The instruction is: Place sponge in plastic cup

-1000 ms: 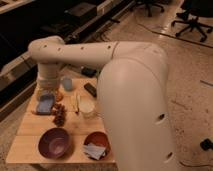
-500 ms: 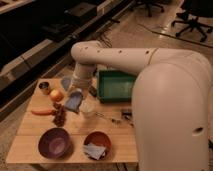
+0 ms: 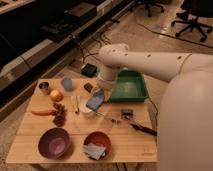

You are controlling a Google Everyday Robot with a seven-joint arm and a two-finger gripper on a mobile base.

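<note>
The sponge [image 3: 95, 100] is off the table, tilted, to the right of the plastic cup [image 3: 66, 83] and nearer the camera, apart from it. The gripper [image 3: 101, 92] is clamped on the sponge's upper edge, also right of the plastic cup. The plastic cup stands upright near the far edge of the wooden table [image 3: 125, 145]. A metal cup [image 3: 44, 87] stands just left of the plastic cup. An orange [image 3: 56, 95] lies in front of it. A black block [image 3: 88, 87] lies to its right, and a green tray [image 3: 128, 86] farther right.
</note>
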